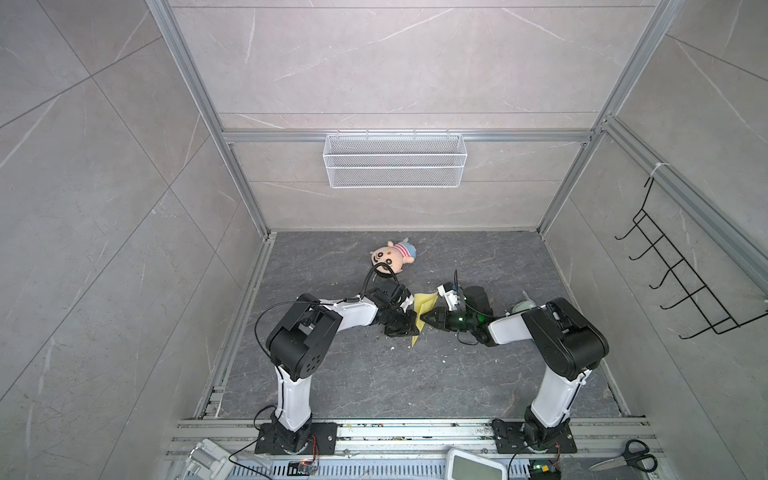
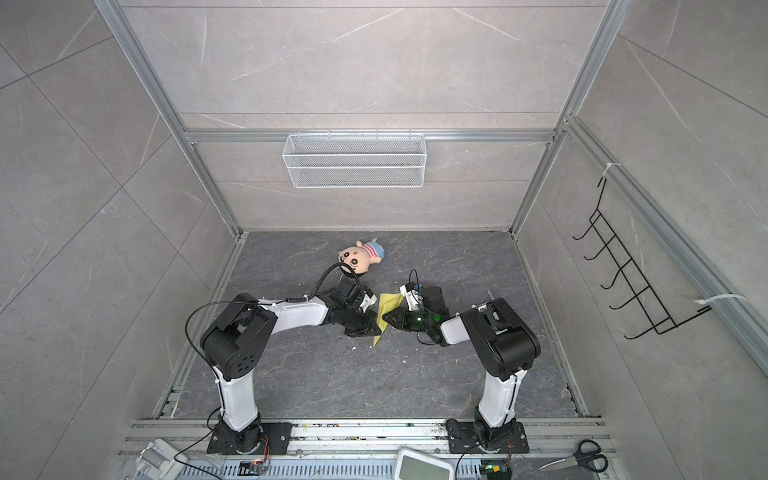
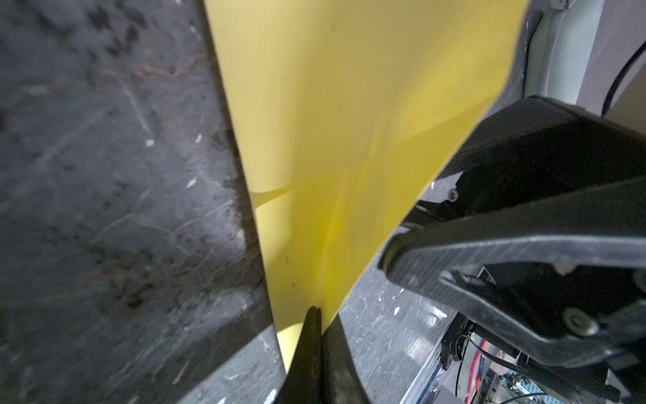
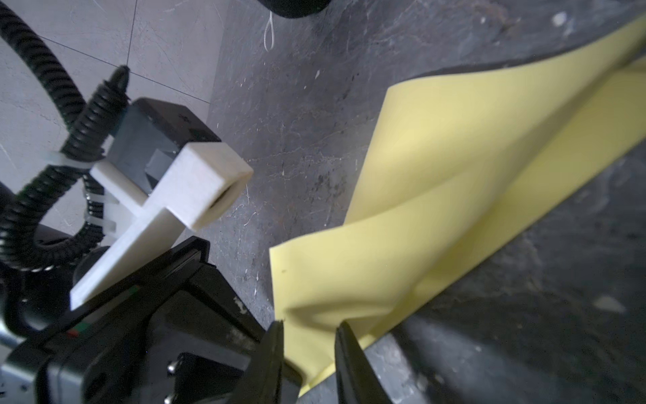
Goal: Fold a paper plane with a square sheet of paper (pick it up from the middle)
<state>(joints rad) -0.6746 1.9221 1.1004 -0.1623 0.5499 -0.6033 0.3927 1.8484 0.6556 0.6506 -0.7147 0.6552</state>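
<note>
The square sheet of paper (image 1: 423,305) (image 2: 388,305) is pale yellow and folded into a long pointed paper-plane shape with a centre crease. It sits mid-table between both grippers in both top views. My left gripper (image 1: 416,329) (image 2: 379,330) is shut on it. In the left wrist view its closed fingertips (image 3: 316,309) pinch the narrow end of the yellow paper (image 3: 349,140). My right gripper (image 1: 422,319) (image 2: 385,318) faces it from the right. In the right wrist view the right gripper (image 4: 311,325) is open, its jaws apart on either side of a raised fold of the paper (image 4: 437,175).
A plush doll (image 1: 392,257) lies behind the left gripper. A pale green pad (image 1: 521,307) peeks out behind the right arm. A wire basket (image 1: 395,160) hangs on the back wall and a black hook rack (image 1: 685,282) on the right wall. Scissors (image 1: 627,457) lie front right.
</note>
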